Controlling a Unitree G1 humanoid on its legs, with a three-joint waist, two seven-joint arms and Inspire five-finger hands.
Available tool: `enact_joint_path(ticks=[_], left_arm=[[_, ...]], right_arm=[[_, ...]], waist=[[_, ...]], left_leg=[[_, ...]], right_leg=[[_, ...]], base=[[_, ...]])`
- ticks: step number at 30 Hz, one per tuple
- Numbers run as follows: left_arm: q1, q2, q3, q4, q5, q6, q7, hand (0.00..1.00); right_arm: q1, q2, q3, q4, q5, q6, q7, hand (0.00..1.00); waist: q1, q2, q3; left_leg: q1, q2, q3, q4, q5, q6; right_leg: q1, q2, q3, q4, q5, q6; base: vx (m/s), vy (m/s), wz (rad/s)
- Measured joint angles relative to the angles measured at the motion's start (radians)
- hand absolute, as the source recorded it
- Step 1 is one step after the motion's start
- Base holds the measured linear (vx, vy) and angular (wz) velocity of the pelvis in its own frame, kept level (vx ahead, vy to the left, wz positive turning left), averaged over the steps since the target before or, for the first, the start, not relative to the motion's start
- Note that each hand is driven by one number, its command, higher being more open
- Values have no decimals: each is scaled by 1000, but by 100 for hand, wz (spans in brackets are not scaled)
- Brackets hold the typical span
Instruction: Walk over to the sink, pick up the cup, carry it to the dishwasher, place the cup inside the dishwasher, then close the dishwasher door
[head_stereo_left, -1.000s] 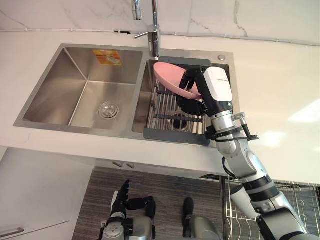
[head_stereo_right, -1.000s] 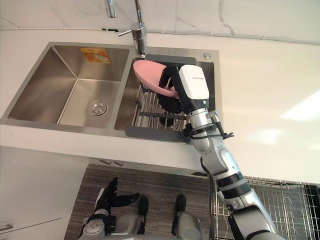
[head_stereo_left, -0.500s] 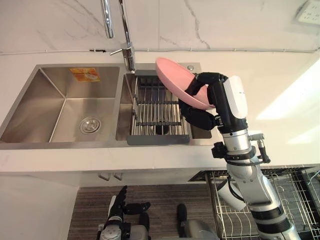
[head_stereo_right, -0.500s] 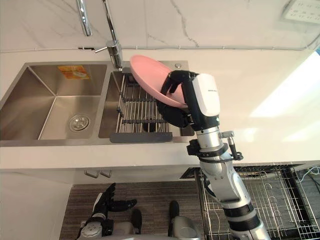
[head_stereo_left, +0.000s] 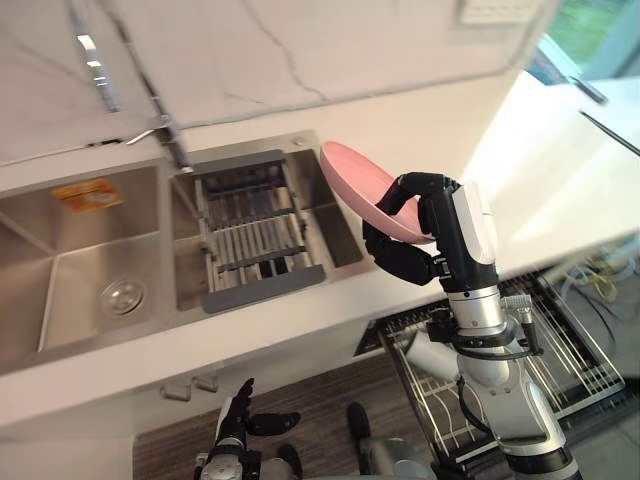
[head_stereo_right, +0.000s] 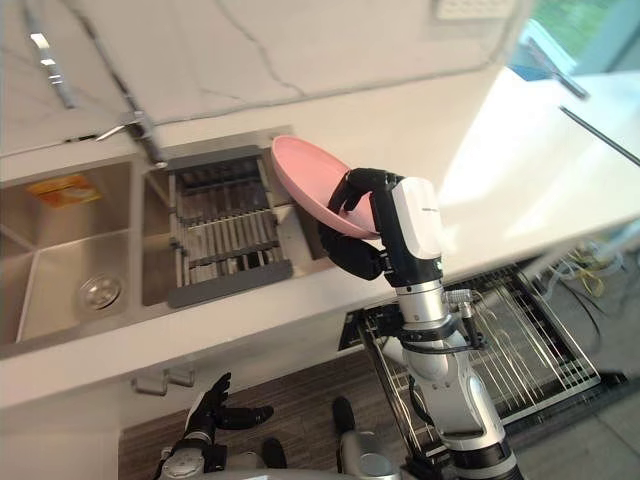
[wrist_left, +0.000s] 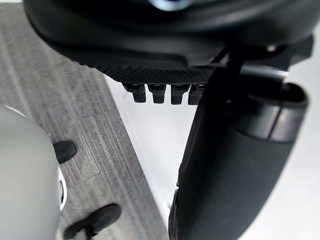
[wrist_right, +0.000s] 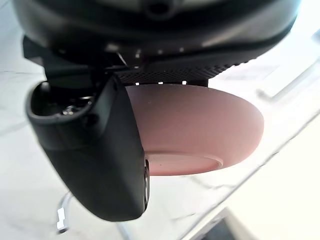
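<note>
The thing in hand is a pink bowl (head_stereo_left: 358, 186), not a cup. My right hand (head_stereo_left: 404, 258) is shut on its rim and holds it tilted above the white counter (head_stereo_left: 430, 140), just right of the sink (head_stereo_left: 110, 250). In the right wrist view the bowl (wrist_right: 200, 125) sits against the palm, with the thumb (wrist_right: 100, 155) across its side. Below it to the right, the dishwasher's wire rack (head_stereo_left: 525, 345) stands pulled out. My left hand (head_stereo_left: 236, 412) hangs low over the floor, fingers straight and holding nothing.
The sink has two basins; the right one holds a grey drying rack (head_stereo_left: 250, 240), with the tap (head_stereo_left: 165, 130) behind it. A marble wall backs the counter. Cabinet fronts run under the counter edge (head_stereo_left: 190, 385). Grey wood floor (wrist_left: 75, 125) lies below.
The whole picture has swung right, so the camera moved. My right hand has carried the bowl from over the sink's rack to above the counter, right of the sink. The dishwasher rack shows more fully.
</note>
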Motion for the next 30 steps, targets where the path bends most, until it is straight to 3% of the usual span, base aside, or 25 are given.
enact_joint_path(ticks=[1, 3, 4, 6, 7, 8, 9, 11, 13, 18, 30], left_arm=[[-3, 3, 0, 0, 0, -1, 1, 100], [-15, 8, -6, 12, 1, 0, 2, 100], [-17, 14, -10, 15, 2, 4, -1, 100], [-20, 14, -8, 12, 0, 4, 4, 100], [-19, 21, -8, 6, 1, 4, 5, 100], [-23, 19, -5, 11, 1, 8, 6, 100], [-12, 1, -1, 8, 4, 12, 4, 100], [-2, -3, -1, -7, 19, 11, -1, 100], [-9, -19, 0, -9, 19, 11, -1, 100], [-17, -47, -33, -9, 19, 10, 0, 100], [7, -54, -47, 3, 19, 1, -1, 100]], right_arm=[[1, -1, -8, -2, 0, 0, 0, 0], [1, -1, -20, -5, -8, 2, -10, 0], [0, -2, -17, -6, -10, 1, -10, 0], [0, -4, -14, -9, -13, -5, -10, 0], [0, -4, -10, -17, -30, -8, -10, 0], [-1, -13, -13, -20, -32, -12, -10, 0], [15, -26, -19, -26, -31, -10, -11, 0], [44, -33, -45, -31, -32, -10, -11, 0], [79, -34, -87, -46, -31, -10, -11, 0], [171, -33, -173, -50, -30, -9, -13, 0], [196, -33, -229, 180, -49, 24, -39, 0]], waist=[[0, -6, -1], [-5, -10, 1], [-3, -20, -2], [14, -27, -7], [18, -44, -17], [16, -33, -16], [11, -6, -31], [13, -2, -42], [10, 1, -45], [-11, 3, -46], [-42, 57, -61]], left_leg=[[-18, 4, 18, 18, -1, 4], [-31, 24, 40, 24, -10, 10], [-31, 28, 49, 29, -9, 7], [-31, 36, 65, 39, -14, -6], [-42, 35, 74, 54, -22, -19], [-46, 45, 73, 56, -26, -35], [-54, 81, 74, 49, -10, -48], [-49, 123, 103, 38, 9, -75], [-49, 132, 107, 32, 14, -83], [-35, 118, 100, 26, 40, -79], [-30, 65, 57, -9, 42, -58]], right_leg=[[-13, -6, -17, 9, -29, -11], [-97, -61, -197, 264, -136, -55], [-95, -113, -271, 370, -208, -53], [-62, -164, -342, 416, -275, -47], [-14, -174, -355, 328, -307, 0], [3, -157, -360, 280, -297, 4], [33, -110, -364, 186, -247, -12], [57, -56, -345, 105, -197, -35], [57, -40, -335, 87, -185, -39], [81, -48, -322, 53, -170, -33], [23, -69, -236, 74, -144, -14]], base=[[-96, -1, -56], [-49, -35, -22], [9, -69, -12], [7, -117, -26], [-3, -147, -30], [10, -166, -26], [67, -159, -28], [100, -172, -42], [59, -105, -26], [14, 0, -7], [-46, 47, -18]])
